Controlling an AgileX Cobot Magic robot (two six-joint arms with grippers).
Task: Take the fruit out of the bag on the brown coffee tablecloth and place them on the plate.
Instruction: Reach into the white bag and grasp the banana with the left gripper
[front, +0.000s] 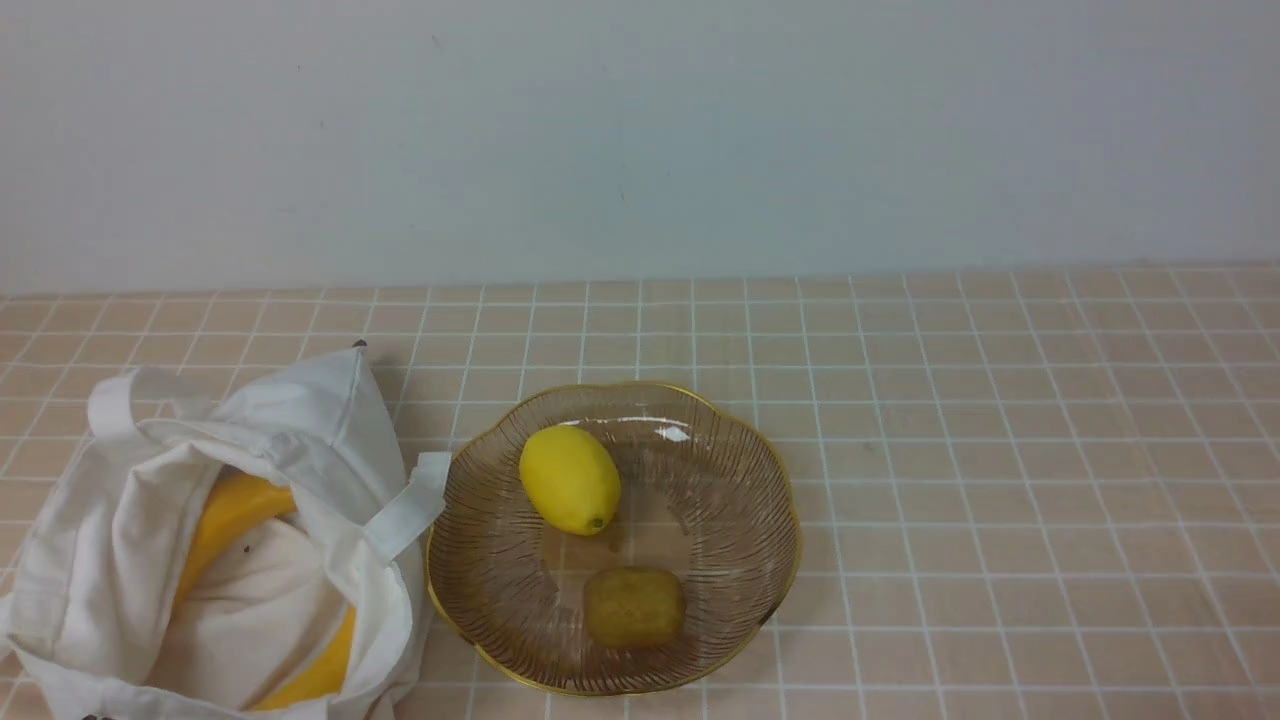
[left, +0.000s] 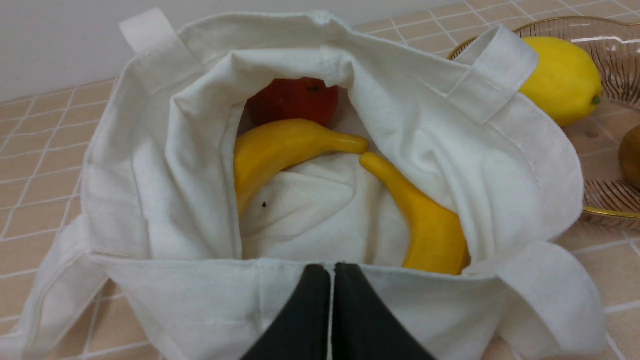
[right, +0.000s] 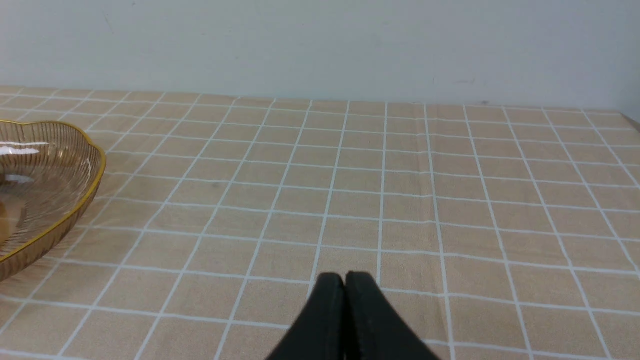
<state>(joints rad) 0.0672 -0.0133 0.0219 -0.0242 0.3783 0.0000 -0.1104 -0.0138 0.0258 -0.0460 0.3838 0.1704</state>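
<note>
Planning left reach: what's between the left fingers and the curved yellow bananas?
Left wrist view: the near rim of the white cloth tote bag and its rumpled lining.

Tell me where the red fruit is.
The red fruit lies inside the bag, on the robot's left beside the plate, next to the two bananas; only the left wrist view shows it.

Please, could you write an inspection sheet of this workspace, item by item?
Surface: tablecloth, checked, lying flat.
Job's things: bag open, holding two bananas and a red fruit; plate beside it, holding a lemon and a brown fruit.
Clutter: nothing seen.
Grippers: left gripper shut, at the bag's near hem; right gripper shut, over bare cloth.
Cables: nothing seen.
Surroundings: plain pale wall behind.
</note>
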